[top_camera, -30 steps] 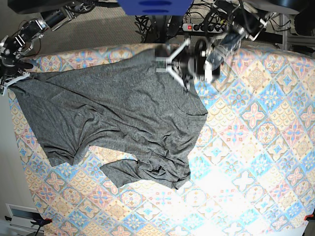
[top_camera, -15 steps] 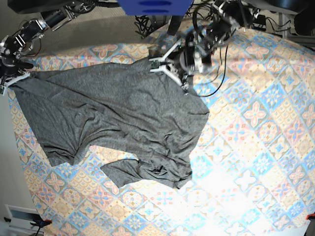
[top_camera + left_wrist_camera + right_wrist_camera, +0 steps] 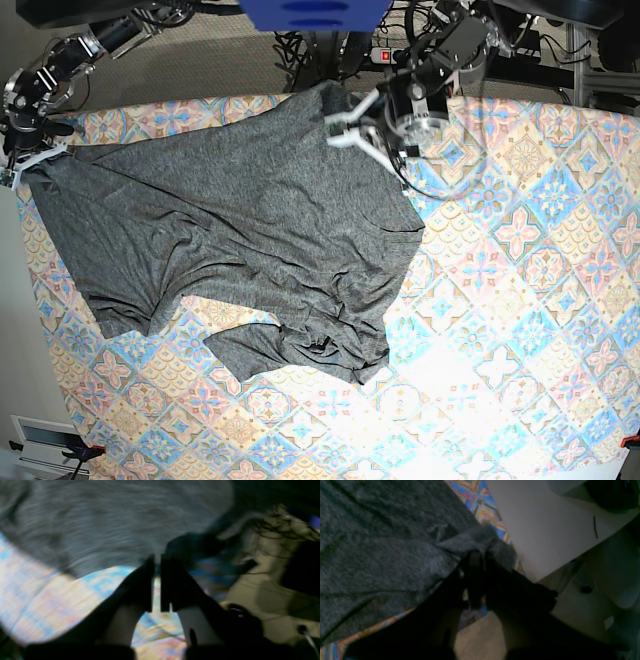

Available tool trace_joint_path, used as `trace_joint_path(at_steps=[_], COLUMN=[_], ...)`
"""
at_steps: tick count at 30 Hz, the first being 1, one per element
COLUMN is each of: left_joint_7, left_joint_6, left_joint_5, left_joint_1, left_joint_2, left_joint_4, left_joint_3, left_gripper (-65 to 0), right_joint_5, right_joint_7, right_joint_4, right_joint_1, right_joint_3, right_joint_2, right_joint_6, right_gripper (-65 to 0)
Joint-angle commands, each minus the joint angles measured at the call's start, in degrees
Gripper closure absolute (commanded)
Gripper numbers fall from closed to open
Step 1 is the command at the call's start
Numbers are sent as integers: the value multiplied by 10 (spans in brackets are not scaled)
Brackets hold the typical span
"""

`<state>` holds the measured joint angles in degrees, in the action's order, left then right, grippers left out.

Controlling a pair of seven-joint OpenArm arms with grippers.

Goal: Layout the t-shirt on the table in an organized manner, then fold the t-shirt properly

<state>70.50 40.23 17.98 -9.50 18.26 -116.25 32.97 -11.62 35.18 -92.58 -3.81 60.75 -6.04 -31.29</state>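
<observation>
T-shirt (image 3: 240,230) top edge now on the table, below the closed, empty left gripper (image 3: 345,128); right gripper (image 3: 477,555) clamped.

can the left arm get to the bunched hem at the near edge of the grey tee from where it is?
Probably yes: the left hand sits at the dark-grey jersey t-shirt's far edge, and only flat fabric lies between it and the bunched hem.

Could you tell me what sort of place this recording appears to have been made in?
Probably a robotics lab or workshop rather than a home. A table covered with a pastel tile-pattern cloth serves as the work surface, a power strip and tangled cables lie on the floor behind it, and two robot arms work on a t-shirt.
</observation>
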Motion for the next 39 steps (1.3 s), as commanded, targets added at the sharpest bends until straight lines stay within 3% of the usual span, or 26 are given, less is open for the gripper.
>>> trace_joint_path(at_steps=[1,4,11,18,28,32,39], left_joint_7=[0,1,17,17,22,59,66], left_joint_6=[-2,-2,-2,-2,-2,-2,-2], left_joint_5=[-2,-2,-2,-1,1,-2,-2], left_joint_1=[1,2,1,3,24,37,41], left_joint_2=[1,0,-1,-3,-46,-50,-49], left_joint_4=[-11,-11,-11,-9,46,72,70], left_joint_3=[-1,-2,-2,-1,0,0,16], left_gripper=[-28,-33,-141,-189,-188,-188,-189], right_joint_5=[7,7,7,7,7,7,6], right_joint_7=[-14,-14,-12,-11,-10,-10,-10], right_joint_4=[-12,-12,-7,-7,-7,-7,-7], right_joint_1=[5,5,5,5,5,4,4], right_joint_3=[1,0,0,-1,-1,-1,-2], right_joint_2=[-12,-12,-12,-12,-11,-11,-11], right_joint_6=[3,3,3,3,3,3,3], right_gripper=[-22,-22,-23,-23,-23,-23,-23])
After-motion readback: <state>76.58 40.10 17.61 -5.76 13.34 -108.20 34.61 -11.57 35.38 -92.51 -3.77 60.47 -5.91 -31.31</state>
